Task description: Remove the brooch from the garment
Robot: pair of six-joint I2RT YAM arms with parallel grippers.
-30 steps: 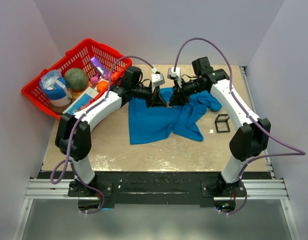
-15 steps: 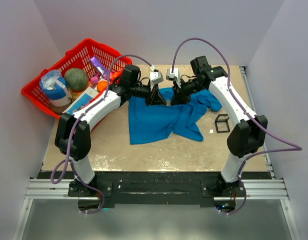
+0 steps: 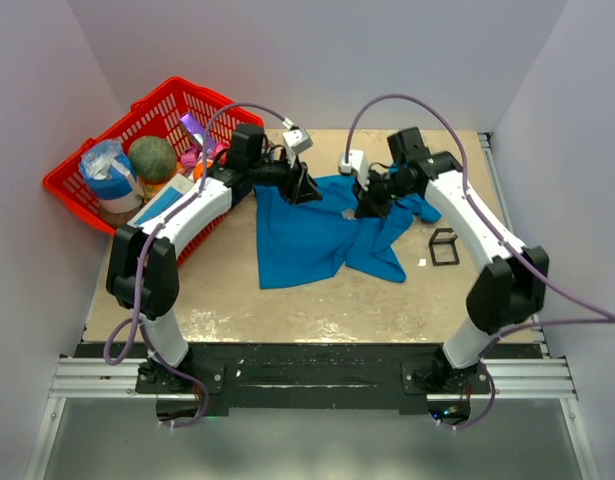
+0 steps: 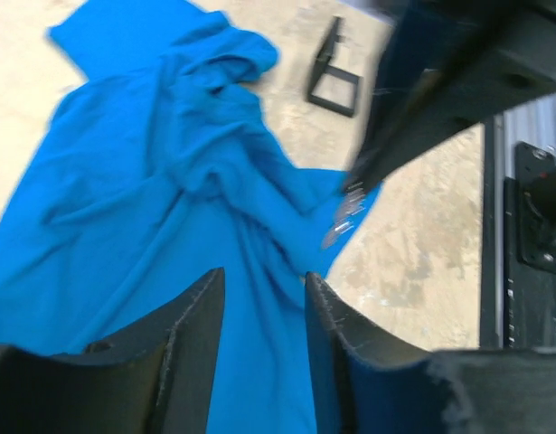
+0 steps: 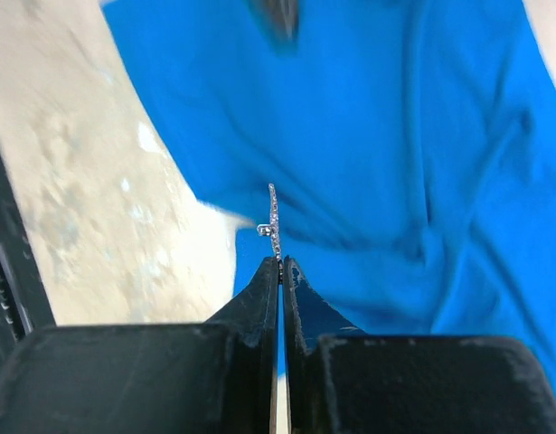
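Table (image 3: 237,305): a hard, bare top is noted beneath the work, so a dropped piece would likely bounce or skid away. Shirt (image 3: 312,240): it is found crumpled mid-table and is gripped by neither arm. If a pin or thread is caught in a fold, the loose cloth could be dragged up with any lift. Left gripper (image 4: 262,282): its fingers are held moderately apart over the cloth, with nothing between them. Right gripper (image 5: 280,262): its fingers are pressed tight together on the brooch (image 5: 274,217). The brooch is pinched by its lower edge only and stands up out of the tips, above the shirt's edge where cloth meets table. So slim a hold is judged fragile, and a quick swing or a brush against the other arm could twist the piece out. Hidden or unclear: from overhead the brooch shows only as a small pale piece at the right gripper's tips. The brooch is seen only edge-on or blurred, so its face and clasp are not shown. Whether it is fully free of the cloth cannot be told. A small black frame (image 3: 444,246) right of the shirt is not identified.
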